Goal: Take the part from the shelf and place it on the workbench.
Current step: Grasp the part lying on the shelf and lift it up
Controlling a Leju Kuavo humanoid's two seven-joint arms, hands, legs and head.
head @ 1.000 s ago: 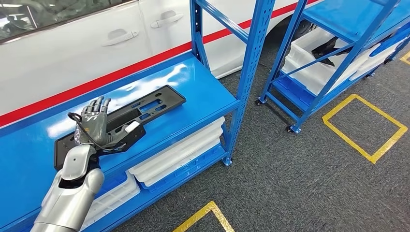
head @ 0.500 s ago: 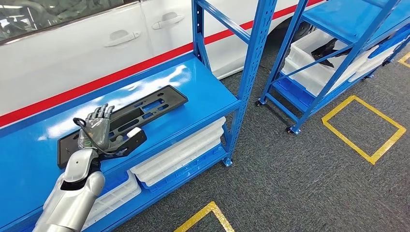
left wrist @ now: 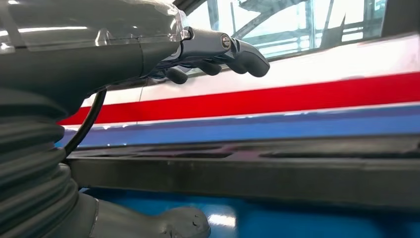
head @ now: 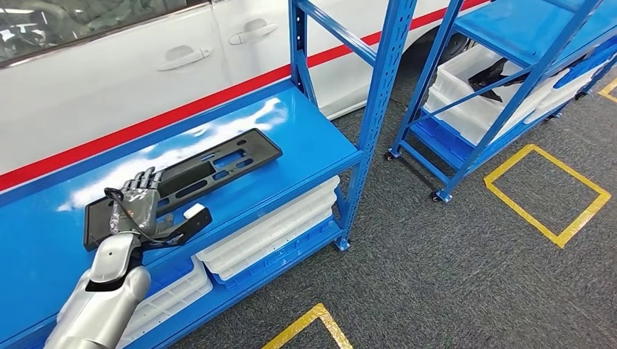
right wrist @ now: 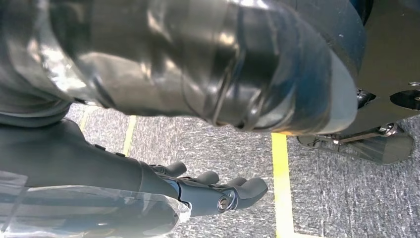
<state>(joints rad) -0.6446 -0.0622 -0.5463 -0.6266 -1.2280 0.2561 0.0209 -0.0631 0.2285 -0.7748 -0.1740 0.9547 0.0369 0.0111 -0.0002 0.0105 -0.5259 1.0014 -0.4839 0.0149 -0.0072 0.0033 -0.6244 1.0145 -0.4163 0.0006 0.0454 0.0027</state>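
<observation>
**Left robot hand spread over the near-left end of the part on the blue shelf**

Far left, head view: the left arm [head: 98, 291] comes up from the near-left corner, its lower end cut off by the frame edge. The left robot hand [head: 134, 203] has its fingers [head: 142, 178] spread apart and stretched out, holding nothing. It lies over the left end of the part [head: 211, 163], a long flat black panel with slotted cutouts. The part rests on the blue shelf [head: 305, 131], running from near-left to far-right. The robot hand hides the part's near-left end; whether palm or fingers touch it cannot be told from above. In the left wrist view the fingers [left wrist: 237, 52] hover above the part's dark edge [left wrist: 277, 173], with a gap showing between them and the part.

Behind the shelf stands a white car [head: 109, 80] with a red stripe; no writing is legible on it.

Under the shelf sit white trays [head: 269, 229], partly covered by the shelf's edge.

Right: a second blue rack [head: 509, 58], cut off at the top, holds white bins [head: 466, 94] with a dark object [head: 491, 73] too small to make out.

Right wrist view: the right robot hand [right wrist: 208, 191] hangs over grey carpet [right wrist: 237, 144] with a yellow line [right wrist: 282, 183], fingers loosely apart and holding nothing.
</observation>
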